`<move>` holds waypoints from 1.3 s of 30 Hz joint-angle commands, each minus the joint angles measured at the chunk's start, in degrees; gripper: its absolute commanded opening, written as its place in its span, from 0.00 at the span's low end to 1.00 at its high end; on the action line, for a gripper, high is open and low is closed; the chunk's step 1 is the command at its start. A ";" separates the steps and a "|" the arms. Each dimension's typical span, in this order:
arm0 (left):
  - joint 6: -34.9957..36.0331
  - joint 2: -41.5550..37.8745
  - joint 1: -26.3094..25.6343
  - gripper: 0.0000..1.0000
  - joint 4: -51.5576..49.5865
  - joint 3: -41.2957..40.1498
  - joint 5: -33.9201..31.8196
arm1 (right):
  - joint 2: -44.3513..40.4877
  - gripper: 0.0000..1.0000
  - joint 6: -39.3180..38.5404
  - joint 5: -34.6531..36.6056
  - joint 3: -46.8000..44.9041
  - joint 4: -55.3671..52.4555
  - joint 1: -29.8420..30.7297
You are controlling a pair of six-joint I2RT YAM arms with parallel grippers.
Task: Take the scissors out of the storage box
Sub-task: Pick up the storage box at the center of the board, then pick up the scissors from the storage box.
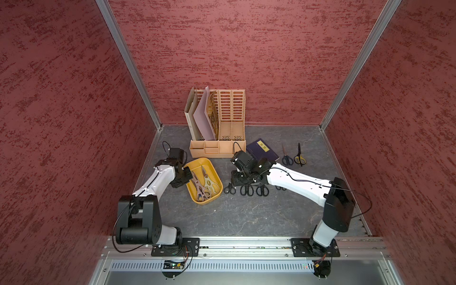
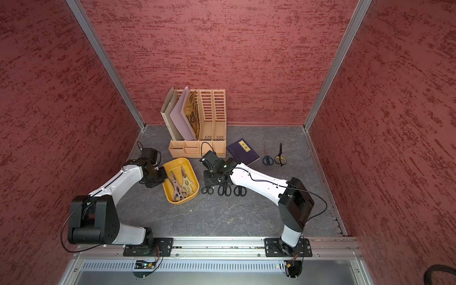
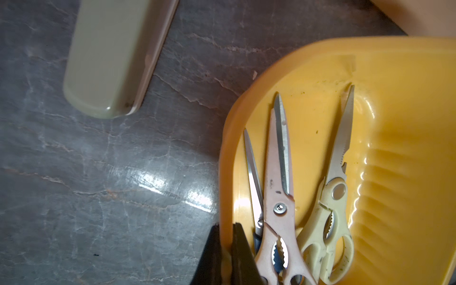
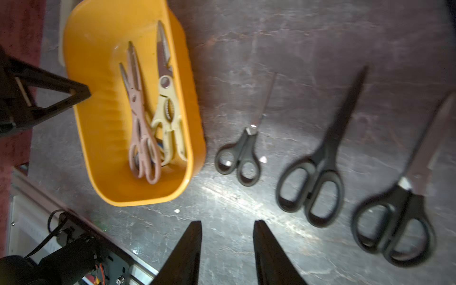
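The left pincer (image 3: 225,228) is clamped shut on the long wall of the storage box (image 3: 407,111), just beside the scissors (image 3: 280,197) inside, which lie along the box, handles toward the robot. The right pincer (image 4: 227,223), half open and empty, hangs over the table (image 4: 320,37) beyond the box's other side, likely freer to reach in.

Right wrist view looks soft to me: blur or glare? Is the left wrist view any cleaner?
Right wrist view: motion-smeared, worst on the black scissors, plus a glare streak on the tabletop. Left wrist view: cleaner, the pink scissors in the storage box are crisp, though glare sits on the tabletop beside it. Both top views: evenly lit, sharp.
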 commanded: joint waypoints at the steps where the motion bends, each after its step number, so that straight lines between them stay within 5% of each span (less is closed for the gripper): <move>1: 0.39 -4.44 -2.56 0.00 2.58 -1.38 -4.98 | 3.40 0.39 -2.66 -2.88 4.92 3.73 2.33; 10: -1.58 -12.34 -8.24 0.00 7.35 -5.51 -12.41 | 13.43 0.39 -6.75 -5.11 10.34 8.15 7.17; 24: -1.44 -11.63 -8.67 0.00 4.99 -4.43 -13.55 | 21.58 0.38 -3.64 -1.02 11.49 11.05 9.00; 39: -0.91 -11.78 -8.61 0.00 4.35 -3.96 -13.53 | 26.47 0.19 0.48 3.24 15.62 9.22 9.02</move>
